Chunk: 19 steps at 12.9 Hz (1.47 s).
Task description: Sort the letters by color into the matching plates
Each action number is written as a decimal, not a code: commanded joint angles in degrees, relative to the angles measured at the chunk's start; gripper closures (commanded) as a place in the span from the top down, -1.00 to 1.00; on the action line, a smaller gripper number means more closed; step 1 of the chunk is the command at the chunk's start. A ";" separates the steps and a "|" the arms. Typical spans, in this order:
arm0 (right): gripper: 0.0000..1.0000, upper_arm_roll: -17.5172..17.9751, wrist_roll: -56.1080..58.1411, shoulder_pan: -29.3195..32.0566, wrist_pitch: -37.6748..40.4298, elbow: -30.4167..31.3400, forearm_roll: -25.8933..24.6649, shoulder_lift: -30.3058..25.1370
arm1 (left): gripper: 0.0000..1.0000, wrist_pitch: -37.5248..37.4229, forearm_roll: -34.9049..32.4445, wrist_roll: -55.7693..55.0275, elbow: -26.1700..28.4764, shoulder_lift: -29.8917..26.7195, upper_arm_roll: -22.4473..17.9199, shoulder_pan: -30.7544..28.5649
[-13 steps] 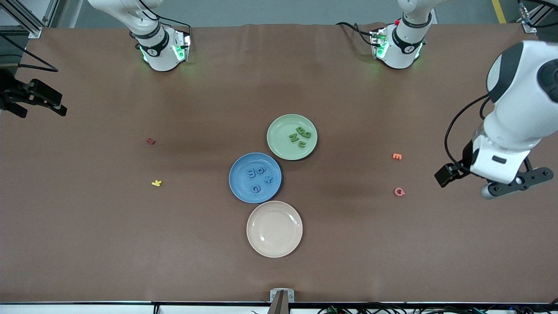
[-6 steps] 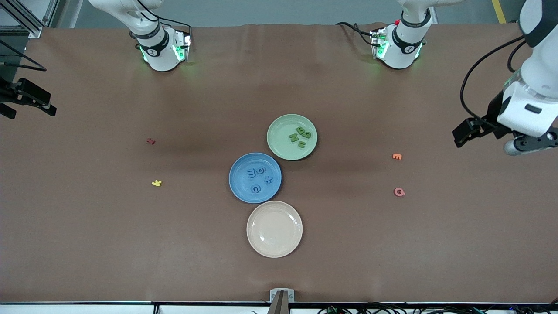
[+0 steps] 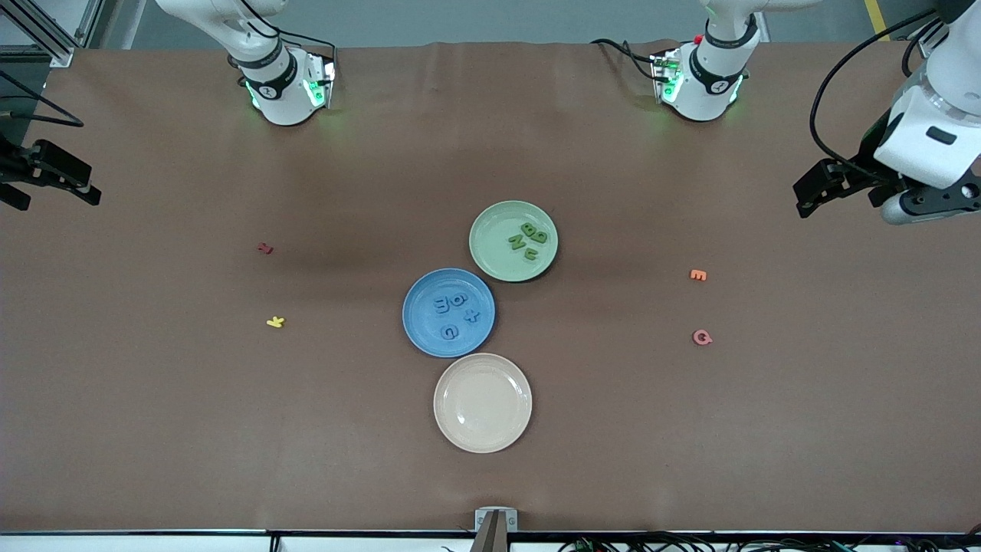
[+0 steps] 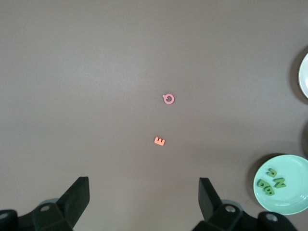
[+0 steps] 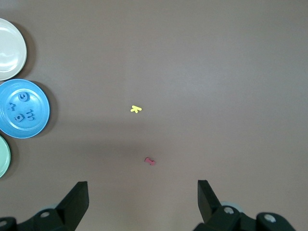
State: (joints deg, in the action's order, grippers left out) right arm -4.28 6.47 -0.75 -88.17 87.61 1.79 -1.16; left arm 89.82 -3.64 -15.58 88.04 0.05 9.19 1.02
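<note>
In the front view we saw the pale green round plastic plate (image 3: 513, 241) holding four small green foam letters (image 3: 528, 238), and touching it, nearer the camera, the medium blue round plastic plate (image 3: 449, 312) holding four blue foam letters (image 3: 455, 313). A cream plate (image 3: 483, 402) lay bare, nearer still. Our left gripper (image 3: 814, 192) hung over the left arm's end of the table, our right gripper (image 3: 46, 175) over the right arm's end. In the left wrist view, the left gripper (image 4: 143, 195) had its jaws wide apart, holding nothing, above an orange letter (image 4: 160, 141) and a pink one (image 4: 168, 99). In the right wrist view, the right gripper (image 5: 142, 195) was likewise spread and empty, above yellow (image 5: 135, 109) and red (image 5: 149, 161) letters. We judged the sorting incomplete, with four letters left to pick.
</note>
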 commanded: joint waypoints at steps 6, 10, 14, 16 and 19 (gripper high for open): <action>1.00 0.41 0.29 1.27 0.46 -2.18 -0.56 0.64 | 1.00 -0.78 3.38 3.89 2.13 -2.95 -2.43 -0.49; 1.00 0.41 0.47 1.27 0.54 -2.27 -0.56 0.64 | 1.00 -0.78 3.20 8.18 1.08 -2.52 -2.51 -2.07; 1.00 0.41 0.56 1.10 0.37 -2.35 -0.47 0.64 | 1.00 -0.78 2.41 7.68 0.81 -2.43 -1.99 -1.72; 1.00 0.41 0.56 1.18 0.37 -2.35 -0.56 0.64 | 1.00 -1.39 2.41 7.67 -0.33 -1.99 -1.90 -1.63; 1.00 0.41 0.56 1.19 0.37 -2.35 -0.56 0.64 | 1.00 -2.62 2.32 7.76 -1.12 -1.28 -1.90 -1.54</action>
